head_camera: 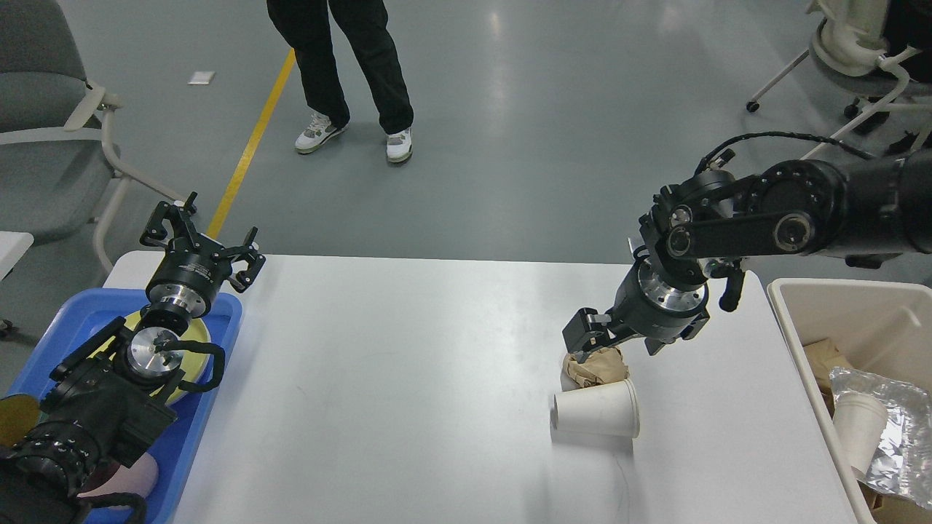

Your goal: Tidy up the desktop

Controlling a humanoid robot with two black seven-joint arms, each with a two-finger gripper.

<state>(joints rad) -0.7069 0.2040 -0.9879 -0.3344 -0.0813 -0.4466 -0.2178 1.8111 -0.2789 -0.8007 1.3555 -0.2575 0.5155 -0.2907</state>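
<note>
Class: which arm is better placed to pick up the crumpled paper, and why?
Right. The right gripper hangs directly over the paper, while the left gripper sits at the desktop's far-left corner above the tray.

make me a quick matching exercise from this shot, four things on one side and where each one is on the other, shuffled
Things:
1. crumpled brown paper
2. tipped paper cup
3. yellow plate
4. foil sheet

Places:
A. in the blue tray
B. in the beige bin
C. lying on its side on the desktop
D. directly under the right tool

Pairs: 1-D, 2-C, 3-A, 4-B
</note>
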